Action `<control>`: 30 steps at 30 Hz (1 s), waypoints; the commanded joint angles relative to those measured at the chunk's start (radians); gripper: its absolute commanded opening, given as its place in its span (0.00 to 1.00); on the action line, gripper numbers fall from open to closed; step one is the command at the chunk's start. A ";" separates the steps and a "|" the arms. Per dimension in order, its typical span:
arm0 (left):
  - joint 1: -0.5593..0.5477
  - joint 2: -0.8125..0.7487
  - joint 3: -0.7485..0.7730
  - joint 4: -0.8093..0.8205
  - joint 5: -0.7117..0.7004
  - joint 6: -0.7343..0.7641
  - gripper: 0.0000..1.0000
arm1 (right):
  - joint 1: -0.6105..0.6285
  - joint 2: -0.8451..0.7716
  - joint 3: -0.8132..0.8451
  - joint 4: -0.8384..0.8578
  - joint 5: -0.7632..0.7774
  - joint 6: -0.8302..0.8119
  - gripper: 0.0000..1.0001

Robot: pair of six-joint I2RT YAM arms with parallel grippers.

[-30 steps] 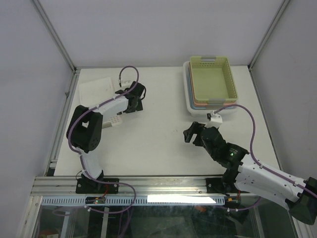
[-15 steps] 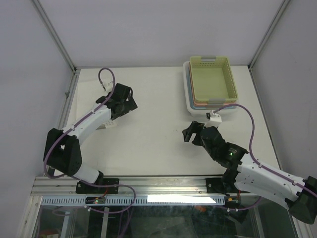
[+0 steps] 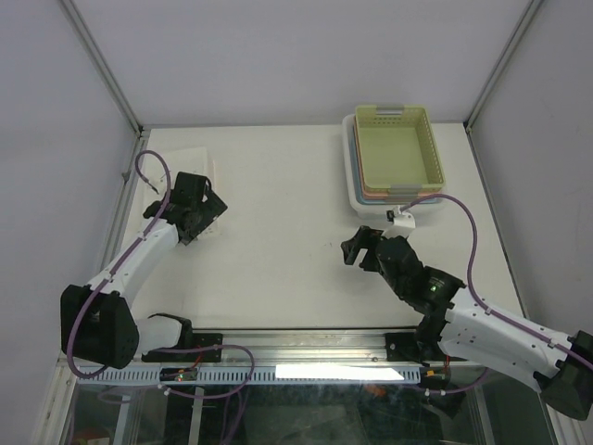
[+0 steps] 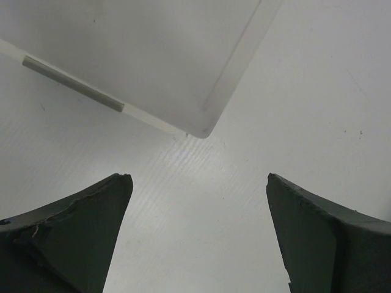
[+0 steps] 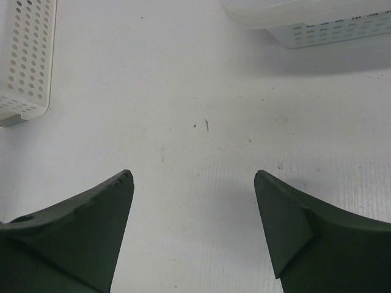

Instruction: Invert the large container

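A large white container point(image 3: 176, 159) lies flat at the far left of the table. In the left wrist view its smooth flat face and one rounded corner point(image 4: 146, 55) show, with a grey strip along one edge. My left gripper point(image 3: 204, 202) is open and empty, just in front of that corner, with bare table between its fingertips in the wrist view point(image 4: 198, 177). My right gripper point(image 3: 357, 248) is open and empty over the middle of the table, pointing left, also with bare table between its tips point(image 5: 192, 174).
The large container's white perforated side is beside my left gripper and also shows in the right wrist view point(image 5: 24, 55). A stack of baskets with a green one on top point(image 3: 398, 148) stands at the back right; its white bottom basket point(image 5: 317, 27) shows in the right wrist view.
My left arm has swung to the left and drawn back, carrying its open gripper from the container's right side to its near corner. The right arm has barely moved.
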 commanded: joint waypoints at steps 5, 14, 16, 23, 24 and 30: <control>0.097 -0.018 -0.073 0.051 0.099 -0.060 0.99 | -0.002 -0.040 -0.011 0.055 0.024 -0.017 0.83; 0.170 0.036 -0.088 0.100 0.044 -0.073 0.99 | -0.002 -0.061 -0.015 0.049 0.033 -0.034 0.83; 0.197 0.054 -0.073 0.120 0.042 -0.062 0.96 | -0.002 -0.068 -0.015 0.042 0.037 -0.040 0.83; 0.281 0.189 0.002 0.239 0.057 0.043 0.92 | -0.002 -0.089 -0.020 0.030 0.048 -0.042 0.84; 0.293 0.226 0.027 0.244 0.072 0.063 0.92 | -0.002 -0.091 -0.022 0.028 0.049 -0.041 0.84; 0.307 0.340 0.153 0.249 0.154 0.134 0.93 | -0.003 -0.094 -0.018 0.013 0.054 -0.034 0.84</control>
